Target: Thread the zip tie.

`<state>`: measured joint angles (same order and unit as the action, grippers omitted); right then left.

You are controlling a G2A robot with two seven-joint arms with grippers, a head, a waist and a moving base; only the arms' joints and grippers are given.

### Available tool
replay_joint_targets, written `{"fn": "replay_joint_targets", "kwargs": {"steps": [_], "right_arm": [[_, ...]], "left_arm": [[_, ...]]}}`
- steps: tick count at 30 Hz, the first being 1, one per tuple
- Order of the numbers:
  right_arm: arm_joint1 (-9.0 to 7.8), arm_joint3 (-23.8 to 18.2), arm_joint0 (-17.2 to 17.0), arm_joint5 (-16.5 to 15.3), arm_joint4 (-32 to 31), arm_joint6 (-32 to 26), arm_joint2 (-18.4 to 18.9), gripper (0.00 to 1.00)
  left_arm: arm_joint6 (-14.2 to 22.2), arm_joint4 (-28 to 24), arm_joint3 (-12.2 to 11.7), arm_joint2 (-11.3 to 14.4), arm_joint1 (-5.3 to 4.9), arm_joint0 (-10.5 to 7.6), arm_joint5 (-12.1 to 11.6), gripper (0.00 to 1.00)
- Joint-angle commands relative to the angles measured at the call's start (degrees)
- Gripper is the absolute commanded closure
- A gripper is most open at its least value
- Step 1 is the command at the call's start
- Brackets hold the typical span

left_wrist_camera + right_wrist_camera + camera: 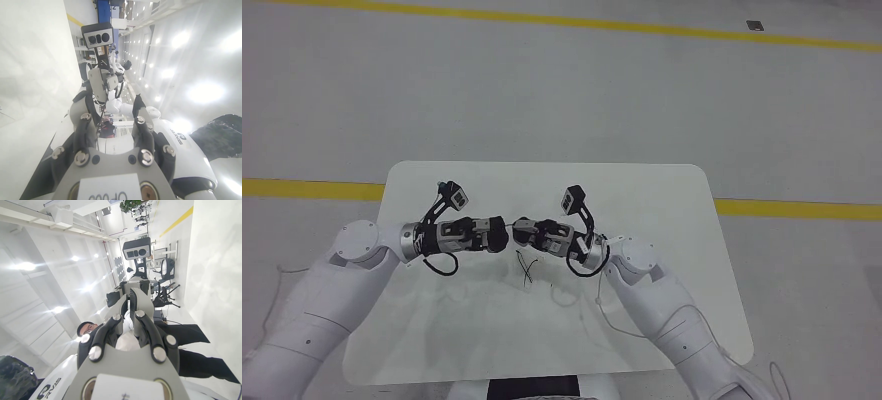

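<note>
lying on table (662,200) | zip tie (527,268) | near left claw (504,236), right claw (522,230)

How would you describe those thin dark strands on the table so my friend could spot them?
Start at the white, round-cornered table. Over its middle the left gripper and right gripper face tip to tip; just robot-side of them lie thin dark crossed strands, probably zip ties. Unlike everything near them, they are hair-thin and lie flat.
</note>
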<state>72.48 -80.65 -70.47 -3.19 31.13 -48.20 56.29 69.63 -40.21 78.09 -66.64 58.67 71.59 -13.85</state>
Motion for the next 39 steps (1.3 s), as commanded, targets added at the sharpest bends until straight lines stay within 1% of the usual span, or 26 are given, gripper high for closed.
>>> {"fn": "replay_joint_targets", "kwargs": {"steps": [1, 4, 7, 11, 20, 25, 31, 39], "right_arm": [[-0.07, -0.03, 0.02, -0.06, -0.48, -0.26, 0.11, 1.0], [-0.19, -0.2, 0.07, -0.04, -1.13, -0.77, 0.32, 1.0], [-0.28, -0.28, 0.1, 0.06, -1.57, -1.04, 0.46, 1.0], [-0.37, -0.21, 0.13, 0.39, -1.84, -1.77, 0.52, 1.0], [-0.5, -0.09, 0.35, 1.07, -2.21, -3.02, 0.38, 1.0], [-0.46, 0.05, 0.32, 0.96, -1.86, -2.54, 0.36, 1.0], [-0.24, 0.36, 0.09, 0.51, -0.34, -0.56, 0.4, 1.0], [-0.18, 0.71, 0.53, 0.73, -0.4, -1.47, 0.09, 1.0]], "left_arm": [[-0.11, -0.04, -0.1, 0.08, -0.02, -0.05, -0.04, 0.6], [-0.19, -0.06, -0.3, 0.25, -0.04, -0.1, -0.01, 0.62], [-0.17, -0.03, -0.42, 0.55, -0.04, -0.24, 0.06, 0.7], [-0.14, 0.09, -0.73, 0.86, -0.06, -0.48, 0.19, 0.75], [-0.37, 0.3, -1.22, 1.51, -0.09, -1.06, 0.26, 0.76], [-0.46, 0.13, -1.45, 1.8, -0.09, -1.32, 0.21, 0.82], [-0.96, -0.33, -1.69, 1.99, -0.08, -1.52, -0.24, 0.81], [-1.22, -0.42, -1.85, 2.31, -0.1, -1.72, -0.32, 0.83]]}}
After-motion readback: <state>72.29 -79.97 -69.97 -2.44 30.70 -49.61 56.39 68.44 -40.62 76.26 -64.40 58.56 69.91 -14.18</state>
